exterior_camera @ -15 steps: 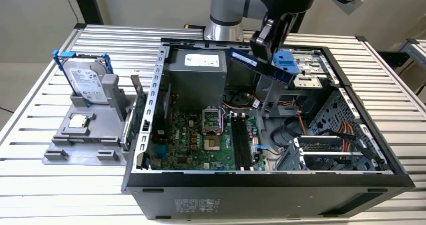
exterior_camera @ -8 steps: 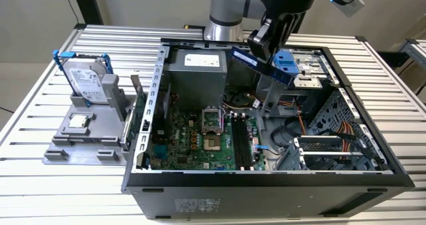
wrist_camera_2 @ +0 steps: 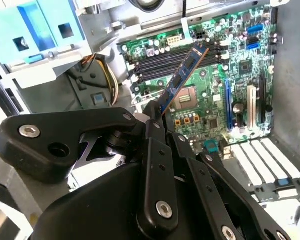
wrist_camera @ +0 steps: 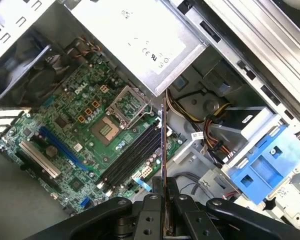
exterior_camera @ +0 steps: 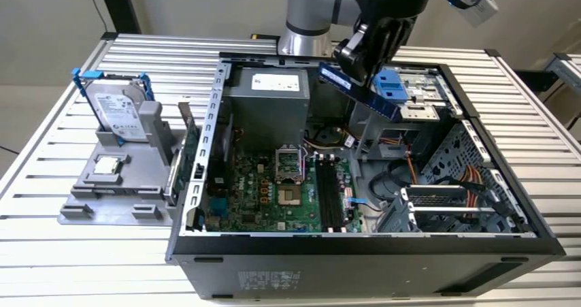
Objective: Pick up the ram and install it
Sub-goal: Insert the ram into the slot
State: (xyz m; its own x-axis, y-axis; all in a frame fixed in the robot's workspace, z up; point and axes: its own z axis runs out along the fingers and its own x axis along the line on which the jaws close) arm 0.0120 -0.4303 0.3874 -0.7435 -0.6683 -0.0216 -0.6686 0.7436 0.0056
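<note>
My gripper (exterior_camera: 357, 70) hangs above the open computer case (exterior_camera: 363, 242), shut on one end of the ram (exterior_camera: 361, 91). The ram is a thin bluish stick that slants downward towards the exterior view's right, well above the board. In the second wrist view the ram (wrist_camera_2: 183, 76) sticks out past the black fingers (wrist_camera_2: 155, 130) over the green motherboard (wrist_camera_2: 210, 100). The first wrist view has the ram (wrist_camera: 163, 142) edge-on as a thin line rising from my gripper (wrist_camera: 164, 186). Below lie the long black memory slots (exterior_camera: 327, 195) (wrist_camera: 132, 155) (wrist_camera_2: 175, 62), with nothing in them.
A silver hard drive in a blue frame (exterior_camera: 118, 109) stands on a grey holder (exterior_camera: 113, 191) at the exterior view's left, with a small square chip (exterior_camera: 109, 164) below it. Inside the case are the power supply (exterior_camera: 268, 92), a blue drive bracket (exterior_camera: 396, 92) and cables (exterior_camera: 454, 184).
</note>
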